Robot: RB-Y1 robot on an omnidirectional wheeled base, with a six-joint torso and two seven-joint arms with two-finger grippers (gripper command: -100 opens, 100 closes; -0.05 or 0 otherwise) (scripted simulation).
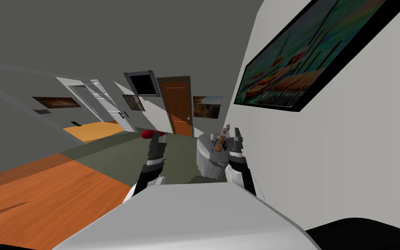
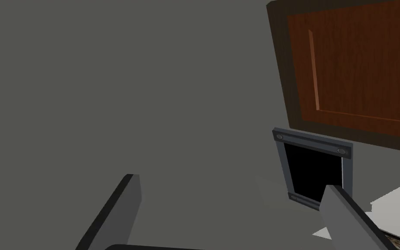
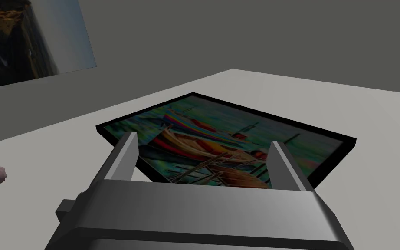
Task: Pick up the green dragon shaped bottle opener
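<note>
**Bottle opener lost among the small things on the table**

On the round white table [image 1: 203, 161] by the right-hand wall sits an orange-brown piece [image 1: 218, 146]. Just beyond it, at the far rim, there's a knobbly grey-pink figure [image 1: 226, 129]. Both are too small to make out, so I can't tell which one is the bottle opener.

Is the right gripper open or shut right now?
Open: on the right gripper, the two thin light grey fingers stand wide apart, gripping nothing.

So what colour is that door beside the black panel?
Reddish-brown door; left wrist view shows it best.
</note>
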